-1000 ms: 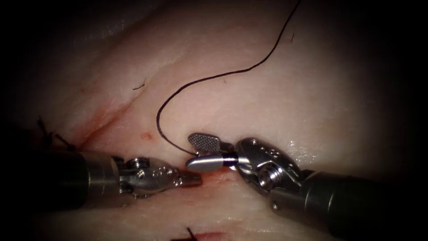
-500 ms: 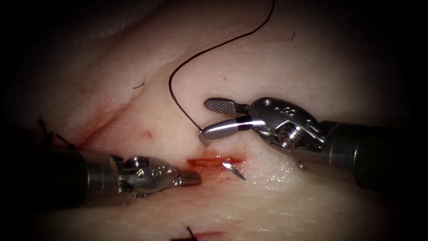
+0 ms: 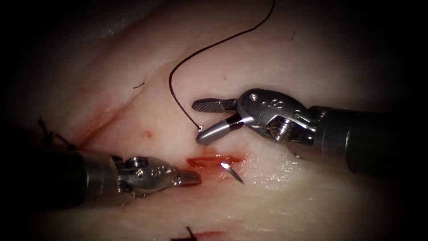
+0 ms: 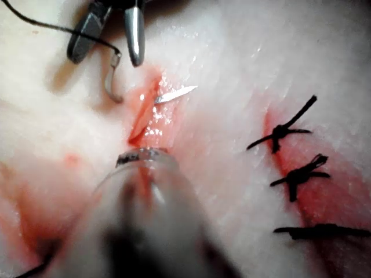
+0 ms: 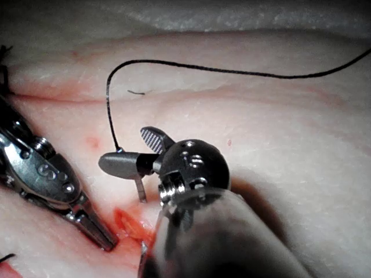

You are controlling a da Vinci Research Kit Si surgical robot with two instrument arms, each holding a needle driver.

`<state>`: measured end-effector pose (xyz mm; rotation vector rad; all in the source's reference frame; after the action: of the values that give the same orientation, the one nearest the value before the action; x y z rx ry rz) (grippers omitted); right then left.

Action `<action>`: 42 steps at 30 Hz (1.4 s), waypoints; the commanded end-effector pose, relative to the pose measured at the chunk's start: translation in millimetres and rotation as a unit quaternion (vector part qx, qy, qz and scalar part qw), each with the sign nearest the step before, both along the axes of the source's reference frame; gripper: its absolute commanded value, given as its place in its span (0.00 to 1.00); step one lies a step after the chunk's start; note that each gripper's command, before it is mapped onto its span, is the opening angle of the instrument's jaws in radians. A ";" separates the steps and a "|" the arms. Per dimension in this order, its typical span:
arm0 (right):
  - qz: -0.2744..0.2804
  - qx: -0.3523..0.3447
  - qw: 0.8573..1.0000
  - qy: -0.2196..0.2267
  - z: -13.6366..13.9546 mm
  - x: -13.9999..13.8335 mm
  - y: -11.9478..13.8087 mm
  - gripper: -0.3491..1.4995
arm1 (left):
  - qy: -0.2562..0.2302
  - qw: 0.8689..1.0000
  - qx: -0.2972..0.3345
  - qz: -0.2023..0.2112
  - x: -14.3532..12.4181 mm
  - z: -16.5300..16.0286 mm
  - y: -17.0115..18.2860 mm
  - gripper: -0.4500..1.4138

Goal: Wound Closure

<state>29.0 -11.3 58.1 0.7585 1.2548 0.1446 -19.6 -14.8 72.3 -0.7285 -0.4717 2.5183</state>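
The needle [image 3: 232, 171] sits in the tissue [image 3: 285, 58] – its tip pokes out just below the cut [image 3: 213, 160], its thread [image 3: 196, 53] end stands above the cut. The right tool [image 3: 201, 121] hovers over that end, jaws apart, holding nothing. The left tool [image 3: 191, 178], jaws together and empty, rests beside the cut's left end.
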 end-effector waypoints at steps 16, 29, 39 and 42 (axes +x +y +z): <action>-0.018 -0.065 0.997 0.027 1.8 1.4 0.1 0.00 | 0.000 1.000 0.000 -0.001 -0.6 0.4 -0.3 0.11; 0.008 -0.086 0.996 -0.008 2.2 1.7 1.5 0.00 | -0.001 1.000 0.000 0.002 -0.5 0.0 -0.3 0.11; 0.013 -0.129 0.992 0.003 2.2 0.1 3.9 0.35 | -0.001 1.000 -0.002 0.004 -0.5 0.1 -0.3 0.11; 0.012 -0.136 0.991 0.004 2.8 -0.2 3.7 0.69 | -0.001 1.000 -0.002 0.004 -0.5 0.0 -0.3 0.11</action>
<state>28.0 -8.0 60.3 0.5074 1.2582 -0.0073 -19.6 -14.9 71.8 -0.7312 -0.4716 2.5265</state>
